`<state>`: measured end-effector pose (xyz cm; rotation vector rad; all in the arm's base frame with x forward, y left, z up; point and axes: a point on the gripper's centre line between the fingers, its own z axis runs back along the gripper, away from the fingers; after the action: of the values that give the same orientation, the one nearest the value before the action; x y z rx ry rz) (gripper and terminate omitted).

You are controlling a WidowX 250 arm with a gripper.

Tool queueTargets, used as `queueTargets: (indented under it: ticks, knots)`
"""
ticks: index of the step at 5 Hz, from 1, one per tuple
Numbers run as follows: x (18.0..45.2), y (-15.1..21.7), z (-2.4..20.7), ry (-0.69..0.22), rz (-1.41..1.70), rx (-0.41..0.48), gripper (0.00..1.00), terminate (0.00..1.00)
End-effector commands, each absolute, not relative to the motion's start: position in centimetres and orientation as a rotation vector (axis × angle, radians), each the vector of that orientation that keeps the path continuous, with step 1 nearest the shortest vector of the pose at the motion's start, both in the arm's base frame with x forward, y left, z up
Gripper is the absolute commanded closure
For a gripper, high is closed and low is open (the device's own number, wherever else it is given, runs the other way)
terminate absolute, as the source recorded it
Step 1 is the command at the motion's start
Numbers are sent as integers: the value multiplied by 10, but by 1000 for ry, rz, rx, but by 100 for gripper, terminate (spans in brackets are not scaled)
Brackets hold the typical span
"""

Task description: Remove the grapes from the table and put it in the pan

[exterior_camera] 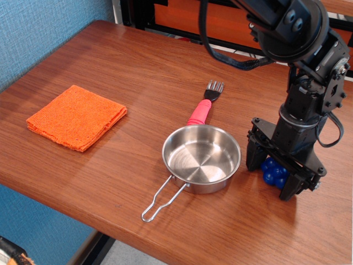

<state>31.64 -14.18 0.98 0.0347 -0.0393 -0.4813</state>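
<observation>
The grapes (274,171), a small glossy deep-blue cluster, sit between my gripper's (272,173) two black fingers, low over the brown wood-grain table (138,83) at the right. The jaws are closed against both sides of the cluster, and the fingers partly hide it. I cannot tell whether the grapes still touch the table. The shiny steel pan (202,158) with its looped wire handle (161,201) stands empty just left of the gripper, a small gap away.
A black fork with a pink handle (202,109) lies just behind the pan. A folded orange cloth (76,116) lies at the left. The table's front edge runs close below the pan handle. A dark frame stands behind the table.
</observation>
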Motion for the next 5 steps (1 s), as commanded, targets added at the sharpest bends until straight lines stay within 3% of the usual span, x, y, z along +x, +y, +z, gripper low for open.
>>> queueTargets:
  ticks: [1,2,4,5]
  knots:
    - [311,-143,29,-112,-491,-16,100,0]
    - [311,-138,40,-136,-476,-13,100,0]
    - [305,-104,85,-224,-349,8,100,0]
    - [296,-76,90,-176,-230,32,100,0]
